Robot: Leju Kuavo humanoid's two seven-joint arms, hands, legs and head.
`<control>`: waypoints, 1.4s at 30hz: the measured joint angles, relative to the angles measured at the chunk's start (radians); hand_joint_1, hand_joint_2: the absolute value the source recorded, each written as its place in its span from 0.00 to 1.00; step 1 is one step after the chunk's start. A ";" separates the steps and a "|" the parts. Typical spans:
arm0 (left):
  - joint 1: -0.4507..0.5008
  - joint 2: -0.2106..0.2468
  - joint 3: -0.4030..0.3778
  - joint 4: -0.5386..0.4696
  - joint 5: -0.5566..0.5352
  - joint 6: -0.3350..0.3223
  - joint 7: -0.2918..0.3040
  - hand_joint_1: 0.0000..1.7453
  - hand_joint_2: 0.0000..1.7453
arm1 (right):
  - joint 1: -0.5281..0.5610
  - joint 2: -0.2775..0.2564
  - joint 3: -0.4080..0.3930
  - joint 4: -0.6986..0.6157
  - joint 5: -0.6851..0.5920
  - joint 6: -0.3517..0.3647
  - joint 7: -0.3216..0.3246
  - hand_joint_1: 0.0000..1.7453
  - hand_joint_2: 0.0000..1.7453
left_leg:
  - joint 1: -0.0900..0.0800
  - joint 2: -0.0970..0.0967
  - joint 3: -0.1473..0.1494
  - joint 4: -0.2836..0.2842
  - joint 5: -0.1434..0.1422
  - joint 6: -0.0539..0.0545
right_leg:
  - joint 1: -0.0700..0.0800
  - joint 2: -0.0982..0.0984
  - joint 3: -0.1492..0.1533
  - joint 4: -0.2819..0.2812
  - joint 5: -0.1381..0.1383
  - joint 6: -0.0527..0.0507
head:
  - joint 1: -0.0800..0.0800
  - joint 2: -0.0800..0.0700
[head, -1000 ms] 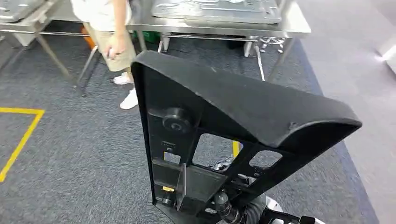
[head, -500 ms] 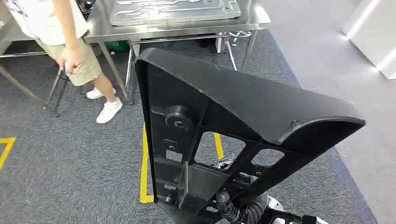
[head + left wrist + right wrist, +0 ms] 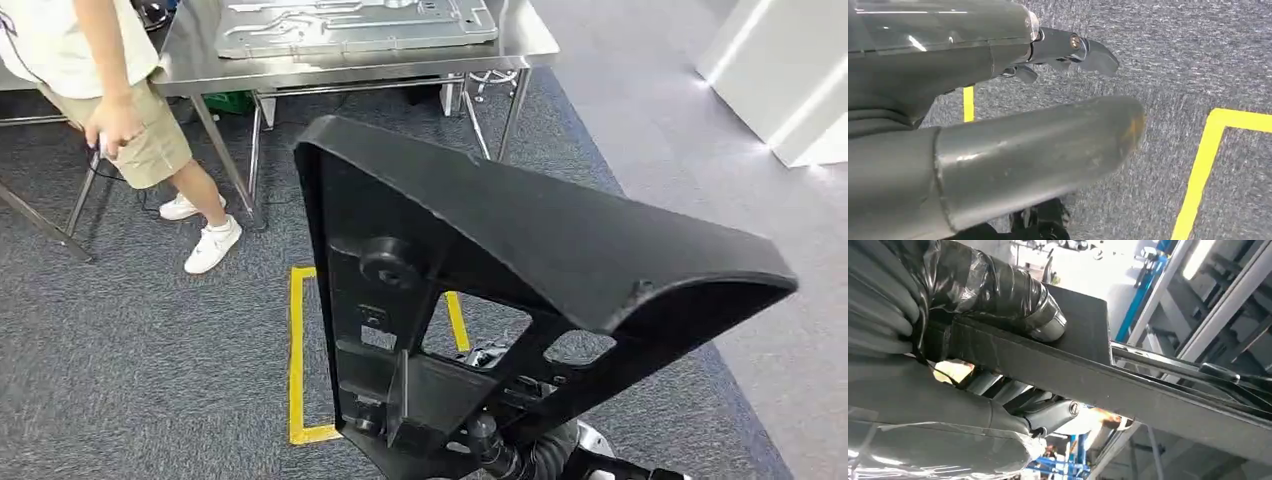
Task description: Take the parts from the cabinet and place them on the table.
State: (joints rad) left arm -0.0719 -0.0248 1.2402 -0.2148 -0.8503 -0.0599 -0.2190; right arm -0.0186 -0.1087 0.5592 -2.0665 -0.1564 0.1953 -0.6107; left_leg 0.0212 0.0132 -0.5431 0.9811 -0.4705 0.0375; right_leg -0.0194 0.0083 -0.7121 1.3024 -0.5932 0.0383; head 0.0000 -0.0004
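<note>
You are in the carry step: the black part (image 3: 520, 290) is out of the cabinet and held upright, well short of the steel table (image 3: 330, 68), which stands ahead across the grey carpet.

The right hand (image 3: 1013, 365) is clamped on the part. In the right wrist view the taped thumb lies on one face of the part's flat edge and the darker fingers (image 3: 1058, 415) sit under the other face.

The left hand (image 3: 1013, 100) holds nothing. Its thumb and fingers are apart, and it hangs over the carpet near the yellow floor tape (image 3: 1205, 165).

A metal panel (image 3: 350, 22) already covers much of the tabletop. A person (image 3: 110, 110) stands beside the table's near left leg.

For the next move, you will likely need to close the remaining distance and square up to the table's near edge. Judge whether any bare tabletop remains beside the panel before lowering the part. Keep the part away from the person on approach.
</note>
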 joint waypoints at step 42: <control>-0.004 0.006 0.001 0.000 -0.014 -0.003 -0.015 0.00 0.00 | 0.021 -0.008 -0.022 -0.017 0.004 0.002 -0.011 1.00 1.00 | -0.001 -0.005 -0.020 0.148 -0.131 -0.051 | 0.008 -0.006 0.155 -0.314 0.133 -0.065 | 0.000 0.000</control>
State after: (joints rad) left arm -0.0754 -0.0183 1.2409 -0.2148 -0.8644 -0.0626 -0.2342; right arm 0.0024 -0.1163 0.5371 -2.0836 -0.1522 0.1968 -0.6218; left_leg 0.0205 0.0081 -0.5633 1.1291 -0.6016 -0.0140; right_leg -0.0111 0.0023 -0.5572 0.9879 -0.4598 -0.0269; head -0.0004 -0.0004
